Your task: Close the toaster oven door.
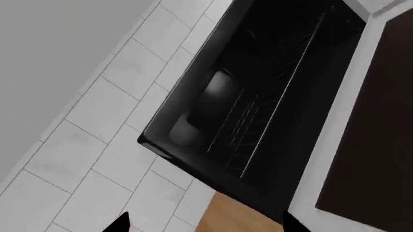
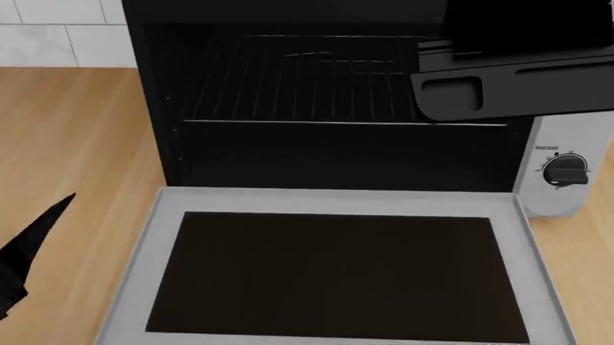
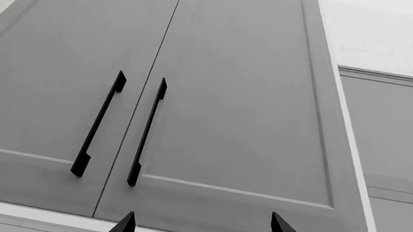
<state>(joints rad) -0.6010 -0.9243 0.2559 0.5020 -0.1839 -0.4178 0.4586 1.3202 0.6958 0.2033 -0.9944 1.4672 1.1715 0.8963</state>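
Here, door: the toaster oven door (image 2: 336, 277) lies fully lowered, flat and level in front of the cavity, its silver-grey frame around a dark glass pane; its handle edge falls outside the head view
Oven: the toaster oven (image 2: 336, 93) stands on the wooden counter (image 2: 67, 136), its black interior open to the camera and a wire rack (image 2: 307, 79) running across the upper cavity
Controls: one black round knob (image 2: 564, 171) shows on the silver-grey side panel at the oven's right
Backdrop: white wall tiles (image 2: 57, 32) rise behind the counter at the oven's left
Left gripper: the left gripper (image 1: 205, 223) shows in the left wrist view as two dark fingertips (image 1: 119, 224) standing well apart with nothing between them, hovering beside the oven's black side wall and the tiles; in the head view a dark pointed part sits low at the left edge, over the counter and clear of the door
Right gripper: the right gripper (image 3: 201, 223) is likewise spread, its two dark tips apart and holding nothing, its camera facing grey cabinet doors (image 3: 213, 101) with two long black handles (image 3: 147, 131)
Right arm: a black arm segment (image 2: 513, 72) crosses the upper right of the head view, in front of the oven's top corner, touching neither door nor knob so far as can be seen
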